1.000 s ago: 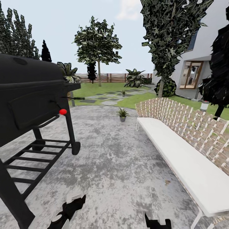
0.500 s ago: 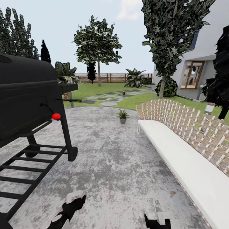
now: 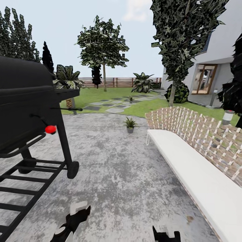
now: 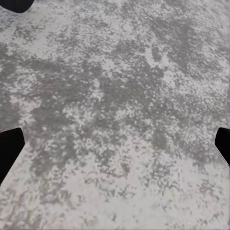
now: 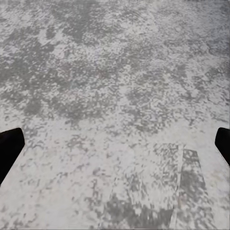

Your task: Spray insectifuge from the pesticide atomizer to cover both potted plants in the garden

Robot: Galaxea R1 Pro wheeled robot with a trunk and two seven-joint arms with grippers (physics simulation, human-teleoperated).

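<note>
The pesticide atomizer is out of view. One potted plant (image 3: 130,123), a small green rosette in a grey pot, stands on the grey paving (image 3: 121,174) ahead. A second potted plant (image 3: 131,99) sits farther off by the stepping stones. My left gripper (image 3: 79,213) hangs low at the head view's bottom edge, and my right gripper (image 3: 166,234) barely shows beside it. In the wrist views the left gripper (image 4: 115,143) and the right gripper (image 5: 115,143) are open over bare paving, with dark fingertips (image 4: 9,149) set far apart and nothing between them.
A big black grill (image 3: 27,111) on a wheeled frame stands close on the left. A long white bench (image 3: 198,178) with a woven back runs along the right. Lawn, trees, a brown fence (image 3: 117,82) and a white house (image 3: 215,60) lie beyond.
The whole view has shifted: the grill has slid toward the left edge and the bench has drawn nearer, so the camera has moved. Both grippers hold the same pose.
</note>
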